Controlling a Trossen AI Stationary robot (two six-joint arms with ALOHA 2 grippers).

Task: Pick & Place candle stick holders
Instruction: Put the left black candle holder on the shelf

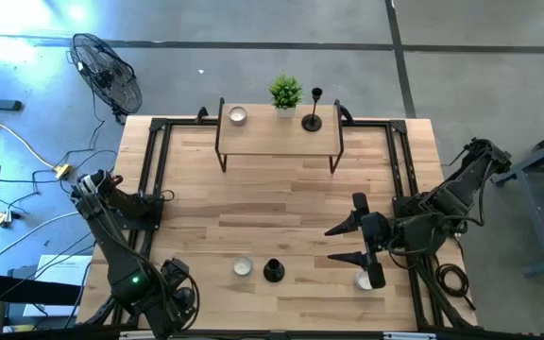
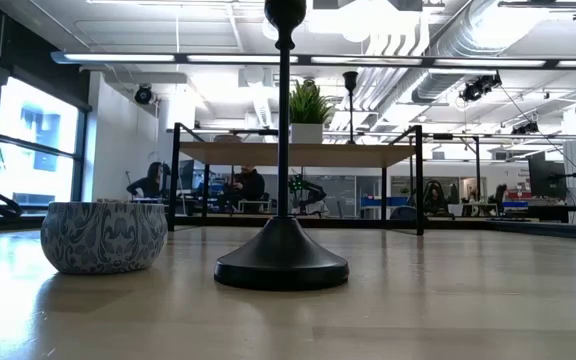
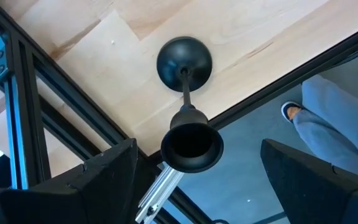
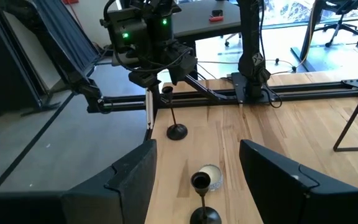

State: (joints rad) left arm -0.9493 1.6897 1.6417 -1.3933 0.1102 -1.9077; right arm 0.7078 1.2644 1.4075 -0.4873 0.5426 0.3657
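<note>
Candle stick holder (image 3: 184,59), the nearest of three, stands upright at the near left corner of the table (image 1: 281,189). It is under the left gripper (image 3: 197,149), whose fingers are spread wide either side of its cup and grip nothing. A second holder (image 1: 273,271) stands at the near edge, just beside a patterned candle bowl (image 1: 243,266). The right gripper (image 1: 348,243) hovers close by, fingers parted and empty, near a white candle (image 1: 364,280). The third holder (image 1: 312,118) stands on the far shelf (image 1: 272,142) with a potted plant (image 1: 285,93) and another candle (image 1: 237,115).
</note>
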